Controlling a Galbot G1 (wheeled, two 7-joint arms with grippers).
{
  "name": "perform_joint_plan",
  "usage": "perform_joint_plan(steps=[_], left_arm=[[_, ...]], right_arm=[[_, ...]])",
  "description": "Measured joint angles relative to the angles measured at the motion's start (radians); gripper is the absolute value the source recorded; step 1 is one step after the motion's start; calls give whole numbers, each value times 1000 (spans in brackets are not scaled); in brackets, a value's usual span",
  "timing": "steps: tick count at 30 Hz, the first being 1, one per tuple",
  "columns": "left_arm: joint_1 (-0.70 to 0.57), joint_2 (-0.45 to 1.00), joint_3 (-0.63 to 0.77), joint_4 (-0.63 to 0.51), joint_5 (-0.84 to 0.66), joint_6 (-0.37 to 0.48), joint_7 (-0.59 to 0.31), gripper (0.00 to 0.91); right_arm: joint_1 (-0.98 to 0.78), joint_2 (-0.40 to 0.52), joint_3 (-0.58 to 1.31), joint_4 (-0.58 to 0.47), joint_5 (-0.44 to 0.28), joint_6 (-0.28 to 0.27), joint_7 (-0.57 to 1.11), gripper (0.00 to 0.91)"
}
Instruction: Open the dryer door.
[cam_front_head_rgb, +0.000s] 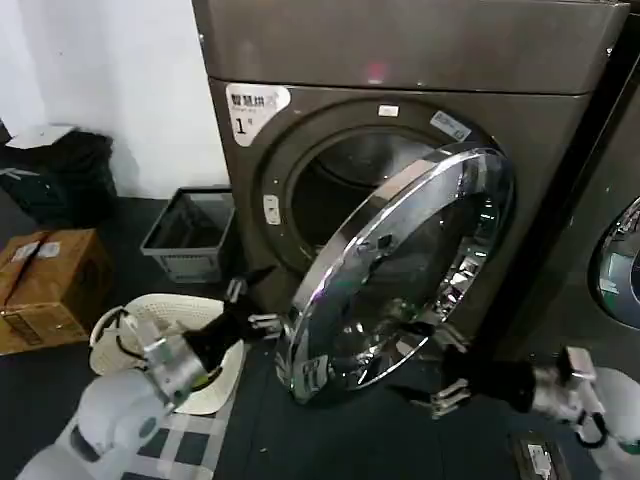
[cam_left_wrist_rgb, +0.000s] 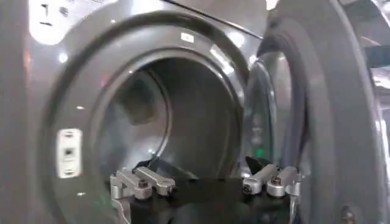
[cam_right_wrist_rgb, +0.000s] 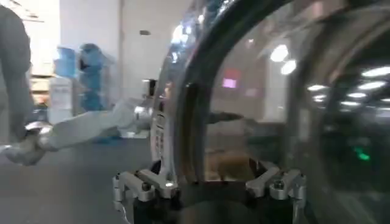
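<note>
Swinging clear of the dryer (cam_front_head_rgb: 400, 60), the door (cam_front_head_rgb: 400, 280) was found partly open, hinged at the robot's right, with its free edge pointing toward the left arm. The left gripper (cam_front_head_rgb: 262, 322) was held just beside that free edge, low on the ring, its jaws spread and gripping nothing. The right gripper (cam_front_head_rgb: 440, 380) was placed under the door's lower rim, near the glass, jaws likewise spread and empty. The left arm was therefore the nearer to the free edge, and further opening was judged to require that edge to be carried outward and to the right, about the upright hinge axis.

The left wrist view showed the drum opening (cam_left_wrist_rgb: 164, 115) and the door's inner face (cam_left_wrist_rgb: 329, 109), with the left fingers (cam_left_wrist_rgb: 143, 181) apart in front of the opening. The right wrist view showed instead the outer glass and chrome ring (cam_right_wrist_rgb: 183, 79) edge-on, the right fingers (cam_right_wrist_rgb: 274, 182) straddling the rim without closing on it, and the left arm (cam_right_wrist_rgb: 91, 125) beyond
</note>
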Motion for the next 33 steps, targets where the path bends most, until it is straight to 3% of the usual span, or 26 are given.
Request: perform_joint_plan(steps=[16, 33], left_arm=[[-62, 39, 134, -9, -41, -11, 66, 907], [-157, 49, 331, 22, -16, -57, 78, 907]], right_arm=[[-118, 100, 380, -37, -129, 44, 62, 907], [-195, 140, 788, -112, -137, 62, 116, 907]])
